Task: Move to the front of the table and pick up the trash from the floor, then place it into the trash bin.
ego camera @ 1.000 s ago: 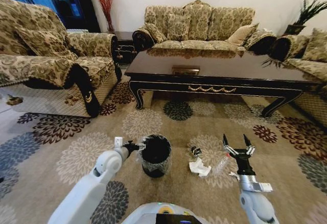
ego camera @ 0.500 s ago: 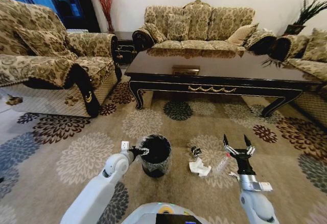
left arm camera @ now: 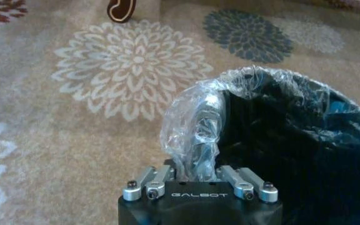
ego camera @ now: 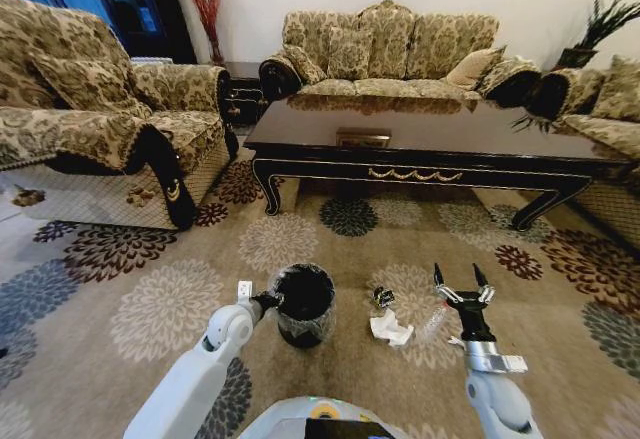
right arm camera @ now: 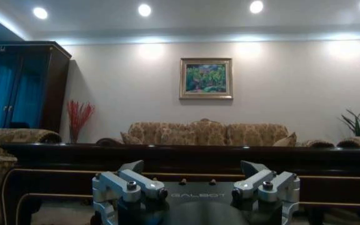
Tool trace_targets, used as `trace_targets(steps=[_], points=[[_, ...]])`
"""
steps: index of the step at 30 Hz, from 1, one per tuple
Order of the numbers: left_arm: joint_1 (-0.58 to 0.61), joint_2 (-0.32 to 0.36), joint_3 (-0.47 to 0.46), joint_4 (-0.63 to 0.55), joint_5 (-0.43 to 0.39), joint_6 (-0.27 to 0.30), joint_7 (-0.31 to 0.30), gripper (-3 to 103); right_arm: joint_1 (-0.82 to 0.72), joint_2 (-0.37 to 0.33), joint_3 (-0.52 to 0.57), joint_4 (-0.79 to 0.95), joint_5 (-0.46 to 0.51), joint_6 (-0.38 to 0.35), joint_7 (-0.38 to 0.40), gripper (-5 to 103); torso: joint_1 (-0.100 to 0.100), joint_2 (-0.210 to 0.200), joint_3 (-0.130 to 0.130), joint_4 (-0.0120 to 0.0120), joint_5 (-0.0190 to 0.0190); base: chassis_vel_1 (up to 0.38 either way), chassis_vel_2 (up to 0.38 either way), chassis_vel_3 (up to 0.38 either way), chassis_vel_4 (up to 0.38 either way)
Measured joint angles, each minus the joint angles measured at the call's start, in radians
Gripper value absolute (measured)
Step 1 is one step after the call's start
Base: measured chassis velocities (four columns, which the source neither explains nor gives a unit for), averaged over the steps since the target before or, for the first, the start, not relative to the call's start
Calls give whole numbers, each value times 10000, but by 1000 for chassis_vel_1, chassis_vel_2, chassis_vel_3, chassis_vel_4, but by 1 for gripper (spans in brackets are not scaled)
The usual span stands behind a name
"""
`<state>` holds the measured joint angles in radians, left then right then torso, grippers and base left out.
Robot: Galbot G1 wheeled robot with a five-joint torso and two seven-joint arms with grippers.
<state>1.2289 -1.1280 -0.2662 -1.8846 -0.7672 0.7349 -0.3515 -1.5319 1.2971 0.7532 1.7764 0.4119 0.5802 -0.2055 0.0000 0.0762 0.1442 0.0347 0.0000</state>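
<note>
Left gripper (left arm camera: 192,154) nearer bin, "GALBOT".

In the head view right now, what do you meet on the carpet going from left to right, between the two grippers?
Left gripper at the bin's rim → trash bin → paper wad → plastic bottle → right gripper, open. The small dark scrap sits above the wad, so it is left out.
</note>
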Motion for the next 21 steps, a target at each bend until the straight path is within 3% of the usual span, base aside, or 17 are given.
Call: trace_targets(steps=[2, 4, 6, 12, 15, 19, 21], points=[[58, -19, -80, -1, 75, 0, -26, 19, 16, 11, -5, 1, -9, 12, 5, 100, 0, 0, 0, 1, 0, 0, 0, 0, 0], [89, -36, -123, -11, 104, 0, -46, 19, 35, 20, -5, 1, -28, 13, 33, 100, 0, 0, 0, 1, 0, 0, 0, 0, 0], [165, -45, -246, -36, 164, 0, -108, 4, 116, 35, -4, -18, -132, 12, 131, 100, 0, 0, 0, 2, 2, 0, 0, 0, 0], [316, -12, -449, -119, 181, 4, -142, 2, 346, 57, -29, -100, -504, -180, 571, 100, 0, 0, 1, 2, -4, 0, 0, 0, 0], [374, 22, -657, -259, 128, 11, -156, 2, 422, 18, -116, -110, -695, -606, 821, 100, 0, -1, 1, 1, -4, 0, 0, 0, 0], [559, 404, -1510, -1155, -606, 17, -256, 2, 542, -205, -657, -136, -706, -2175, 1953, 100, 0, 0, 1, -1, -2, 0, 0, 0, 0], [621, 504, -1702, -1339, -781, 15, -278, 2, 572, -257, -821, -154, -578, -2449, 2205, 100, 0, 0, 1, -1, 1, 0, 0, 0, 0]])
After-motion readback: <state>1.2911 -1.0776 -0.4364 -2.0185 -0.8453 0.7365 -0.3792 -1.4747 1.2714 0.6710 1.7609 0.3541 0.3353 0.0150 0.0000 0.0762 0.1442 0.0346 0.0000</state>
